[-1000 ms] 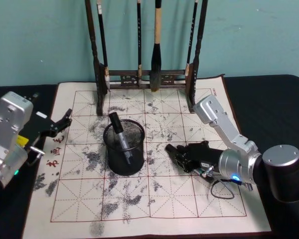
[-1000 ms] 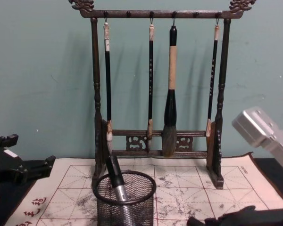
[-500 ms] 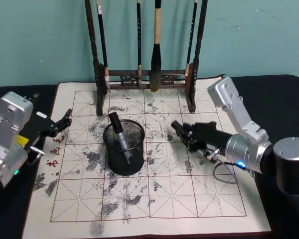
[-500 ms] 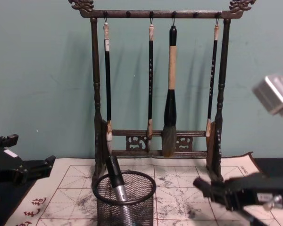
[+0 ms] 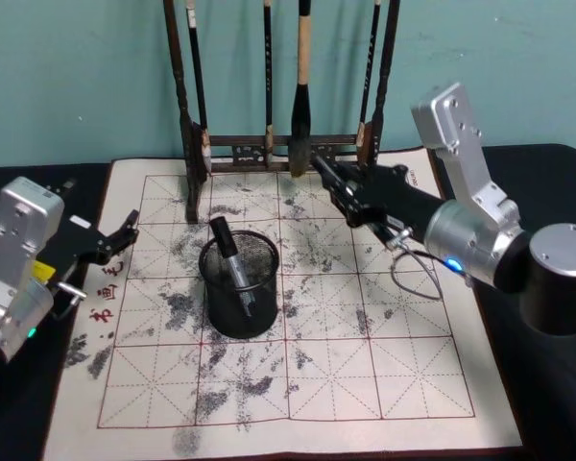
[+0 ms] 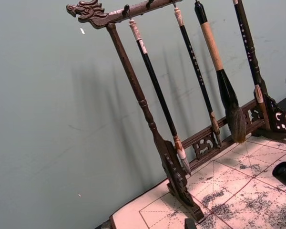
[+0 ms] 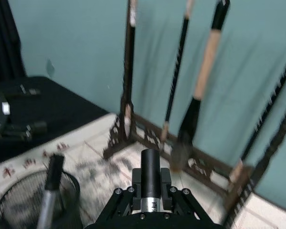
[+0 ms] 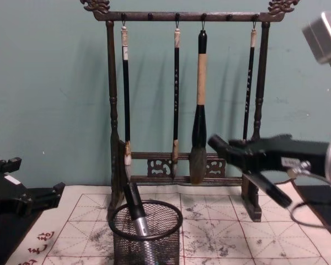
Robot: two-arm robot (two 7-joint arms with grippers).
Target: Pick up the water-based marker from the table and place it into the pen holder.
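Right claw [image 5: 341, 184] hangs above the ink-spotted calligraphy mat [image 5: 365, 365], pinching the water-based marker [image 7: 150, 176] between its fingers. The marker sits tilted, one end pointing toward the brush rack [image 5: 278, 149] and the other slanting down behind the claw. The pen holder [image 5: 232, 317] stands on the mat to the robot's left of that claw, well apart from it, with another marker [image 5: 232, 264] already leaning inside. Left claw [image 5: 125, 230] is parked at the mat's left edge over the black counter [image 5: 518, 163], fingers spread and empty.

The nearest hazard looks to be the rack. The marker's forward end lies close to the large hanging brush [image 8: 197, 149], and a sweep toward the cup at this height could clip it or a post.

A slanted entry could catch the cup's rim or strike the leaning marker, jamming there or falling outside. The mesh cup looks light, so a sideways knock might tip it. Releasing too high risks a bounce out.
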